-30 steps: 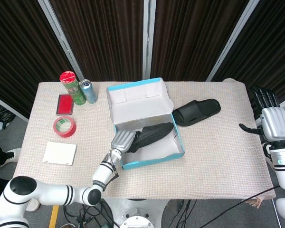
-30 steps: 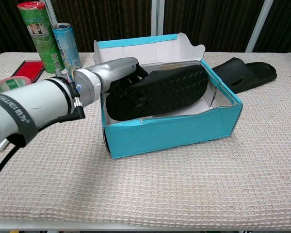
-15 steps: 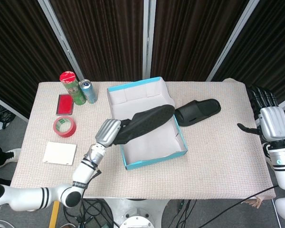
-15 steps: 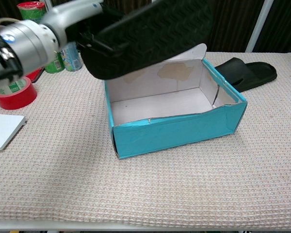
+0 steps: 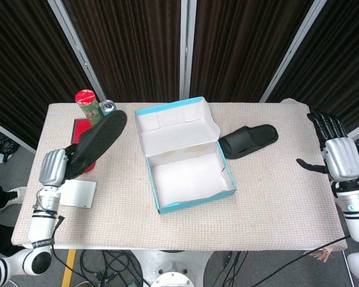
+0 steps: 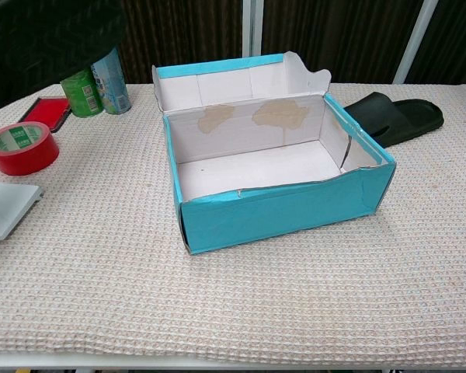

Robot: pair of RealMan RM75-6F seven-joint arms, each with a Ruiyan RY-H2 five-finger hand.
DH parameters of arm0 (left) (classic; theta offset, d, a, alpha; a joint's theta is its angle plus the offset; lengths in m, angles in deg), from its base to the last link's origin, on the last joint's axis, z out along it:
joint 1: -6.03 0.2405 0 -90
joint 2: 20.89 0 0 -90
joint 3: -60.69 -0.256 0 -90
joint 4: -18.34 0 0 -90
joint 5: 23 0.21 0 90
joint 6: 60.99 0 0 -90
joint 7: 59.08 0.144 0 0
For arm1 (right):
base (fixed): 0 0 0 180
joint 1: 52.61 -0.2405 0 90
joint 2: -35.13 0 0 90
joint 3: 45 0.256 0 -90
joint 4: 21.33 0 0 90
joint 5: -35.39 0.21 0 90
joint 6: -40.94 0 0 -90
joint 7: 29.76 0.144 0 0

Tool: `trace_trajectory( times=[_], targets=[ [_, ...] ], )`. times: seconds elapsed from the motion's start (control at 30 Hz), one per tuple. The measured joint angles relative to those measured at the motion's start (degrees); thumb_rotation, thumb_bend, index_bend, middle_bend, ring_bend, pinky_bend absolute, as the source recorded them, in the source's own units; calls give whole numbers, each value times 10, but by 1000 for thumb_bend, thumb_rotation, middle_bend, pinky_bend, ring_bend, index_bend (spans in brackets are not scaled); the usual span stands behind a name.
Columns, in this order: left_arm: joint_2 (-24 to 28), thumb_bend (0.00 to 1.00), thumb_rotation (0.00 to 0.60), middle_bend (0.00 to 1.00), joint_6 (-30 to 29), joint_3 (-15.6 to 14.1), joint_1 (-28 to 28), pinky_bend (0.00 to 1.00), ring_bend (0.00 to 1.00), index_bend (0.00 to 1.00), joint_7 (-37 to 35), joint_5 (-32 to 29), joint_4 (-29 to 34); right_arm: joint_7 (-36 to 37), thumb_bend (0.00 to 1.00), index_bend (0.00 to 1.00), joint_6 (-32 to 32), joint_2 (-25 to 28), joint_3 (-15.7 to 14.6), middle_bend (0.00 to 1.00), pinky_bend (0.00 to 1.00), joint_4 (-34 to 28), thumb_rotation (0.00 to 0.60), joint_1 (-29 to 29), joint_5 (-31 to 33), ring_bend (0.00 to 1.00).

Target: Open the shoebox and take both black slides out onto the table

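We are holding one black slide in our left hand, fingers clamped on it, raised over the desk at nine o'clock from the open shoebox. Our right hand is hovering at three o'clock, fingers spread, gripping nothing. The other black slide is lying on the desk just beside the shoebox at two o'clock.
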Motion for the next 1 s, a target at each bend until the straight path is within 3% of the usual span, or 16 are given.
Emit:
trace_trajectory(
  times=[0.17, 0.43, 0.57, 0.67, 0.83, 1.0],
  targets=[
    [-17, 483, 600, 660, 2, -11, 24, 945, 698, 571, 25, -32, -22, 3, 0, 0, -5, -1, -3, 0, 0, 0, 600, 3, -5, 0],
    [-35, 472, 600, 645, 10, -27, 35, 941, 680, 563, 57, -21, -19, 4, 0, 0, -10, 0, -5, 0, 0, 2, 600, 8, -4, 0],
    [-54, 306, 600, 602, 27, -31, 28, 888, 618, 500, 78, -4, -14, 4, 0, 0, -12, 1, -5, 0, 0, 2, 600, 11, -3, 0],
    [-67, 145, 600, 461, 32, -29, 21, 632, 423, 334, 92, 6, -13, 4, 0, 0, -16, 4, -5, 0, 0, -1, 600, 15, -2, 0],
    [-67, 29, 600, 149, 61, -25, 9, 279, 58, 106, 124, -6, -1, 7, 0, 0, -20, 5, -10, 0, 0, -2, 600, 23, -1, 0],
    [-52, 11, 600, 110, 47, -22, 18, 217, 26, 87, 118, 5, 17, 11, 1, 0, -26, 5, -22, 0, 0, -5, 600, 38, -3, 0]
  ],
)
